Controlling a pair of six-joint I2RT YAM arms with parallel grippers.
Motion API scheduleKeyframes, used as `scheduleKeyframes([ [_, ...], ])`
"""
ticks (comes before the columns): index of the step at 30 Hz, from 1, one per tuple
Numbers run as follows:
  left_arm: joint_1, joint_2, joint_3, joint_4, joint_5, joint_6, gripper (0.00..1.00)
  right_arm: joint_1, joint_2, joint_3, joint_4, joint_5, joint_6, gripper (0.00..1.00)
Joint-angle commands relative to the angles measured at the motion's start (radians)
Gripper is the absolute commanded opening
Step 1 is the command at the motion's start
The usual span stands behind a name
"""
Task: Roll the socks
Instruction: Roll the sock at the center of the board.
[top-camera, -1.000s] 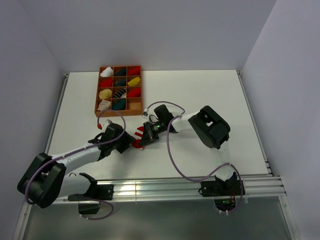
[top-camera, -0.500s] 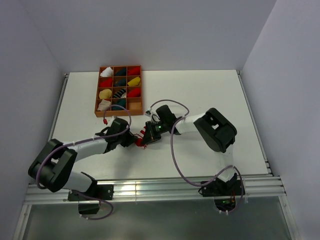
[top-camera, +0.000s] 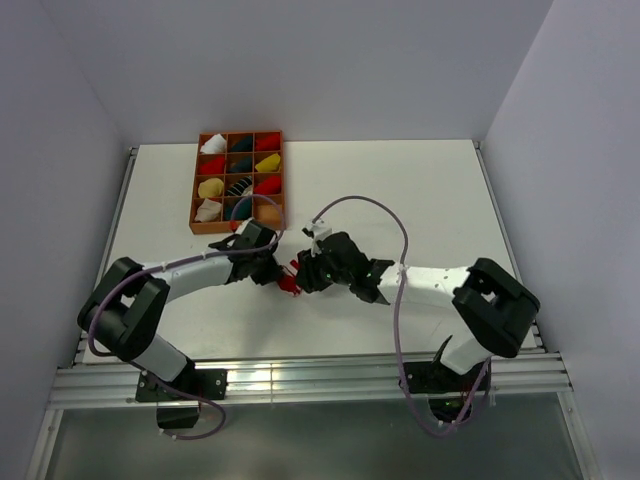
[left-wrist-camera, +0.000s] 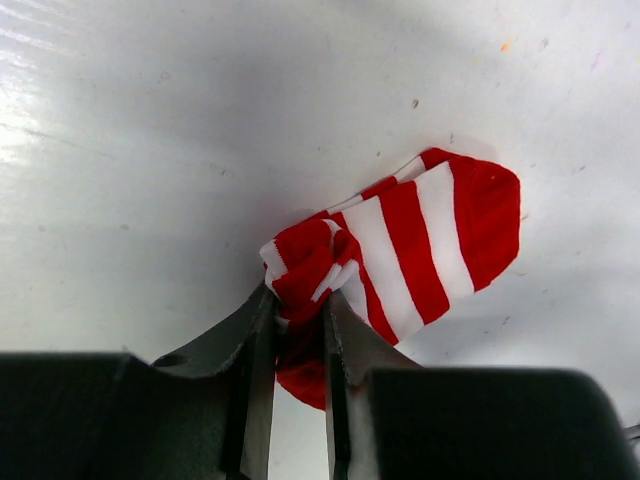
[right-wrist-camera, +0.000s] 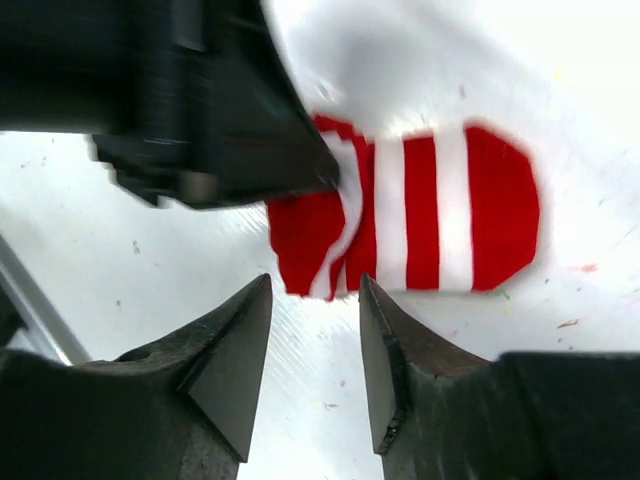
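Note:
The red-and-white striped sock (left-wrist-camera: 410, 240) lies partly bunched on the white table, small in the top view (top-camera: 291, 281). My left gripper (left-wrist-camera: 298, 305) is shut on its bunched end, with red cloth pinched between the fingers. My right gripper (right-wrist-camera: 315, 290) is open and empty, its fingertips just short of the sock's folded end (right-wrist-camera: 400, 215). The left gripper's black body (right-wrist-camera: 210, 130) shows across the sock in the right wrist view. In the top view both grippers (top-camera: 280, 270) (top-camera: 304, 274) meet at the sock. The beige and dark green socks are in the tray.
A brown compartment tray (top-camera: 205, 230) stands at the back left, holding rolled bundles in red, yellow, white and dark colours. The right arm (top-camera: 430, 285) lies low across the near right of the table. The metal rail (top-camera: 320, 375) runs along the near edge.
The left gripper has moved right and farther back, staying at the sock. The right arm has swung out to the right and now reaches the sock from the right.

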Motion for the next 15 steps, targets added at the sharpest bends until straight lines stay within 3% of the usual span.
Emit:
scheduleKeyframes([
  [1,-0.017,0.018,0.054,-0.186,-0.040,0.076,0.07,0.094,-0.075,-0.019,0.057,0.296,-0.130,0.48],
  [9,-0.032,0.043,0.143,-0.286,-0.040,0.098,0.08,0.327,0.027,0.056,0.095,0.592,-0.302,0.52],
  [15,-0.035,0.043,0.151,-0.297,-0.035,0.096,0.08,0.404,0.161,0.116,0.117,0.671,-0.354,0.52],
])
